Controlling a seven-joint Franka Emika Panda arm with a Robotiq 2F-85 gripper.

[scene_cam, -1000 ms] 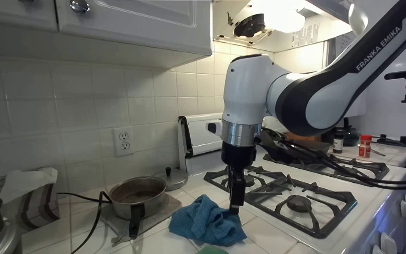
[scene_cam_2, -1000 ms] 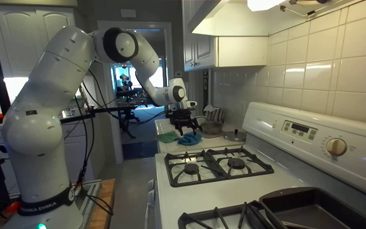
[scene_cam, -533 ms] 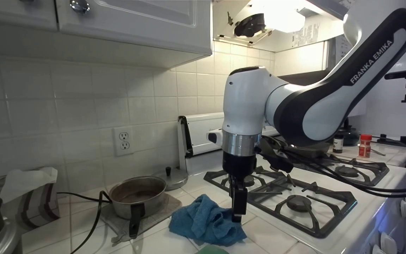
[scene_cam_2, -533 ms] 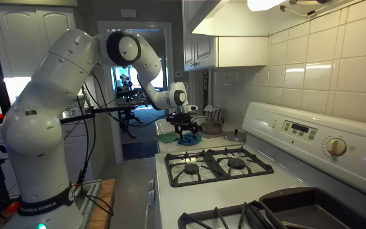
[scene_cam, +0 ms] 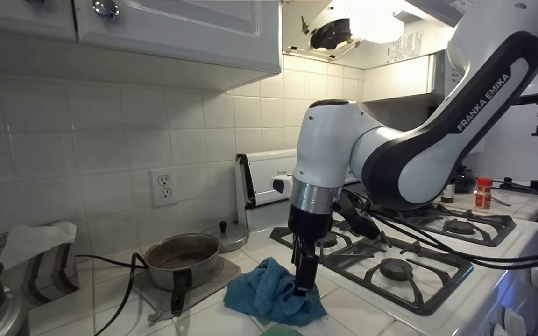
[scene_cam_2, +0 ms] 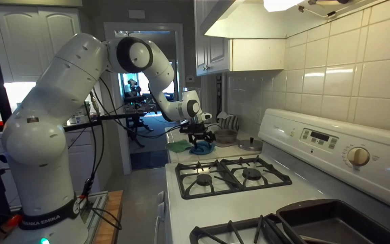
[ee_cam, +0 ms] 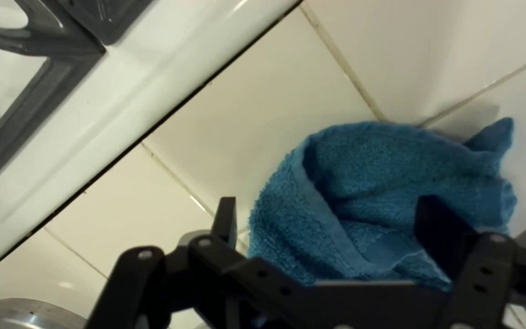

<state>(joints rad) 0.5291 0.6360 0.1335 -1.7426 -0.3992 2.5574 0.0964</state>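
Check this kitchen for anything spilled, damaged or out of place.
I see no spill. The blue cloth lies crumpled, not folded, on the counter beneath the open gripper. Under the range hood, a dark part sits exposed, perhaps left uncovered.

Tiled bench [ee_cam: 263,96] is carrying blue towel [scene_cam: 262,291]; green cloth [scene_cam_2: 179,145], mat [scene_cam: 226,269] are lying beside towel, metal lid [scene_cam_2: 251,145] near towel.

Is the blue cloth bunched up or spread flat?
Bunched up: the wrist view shows overlapping folds in the blue cloth, heaped on the tiled counter.
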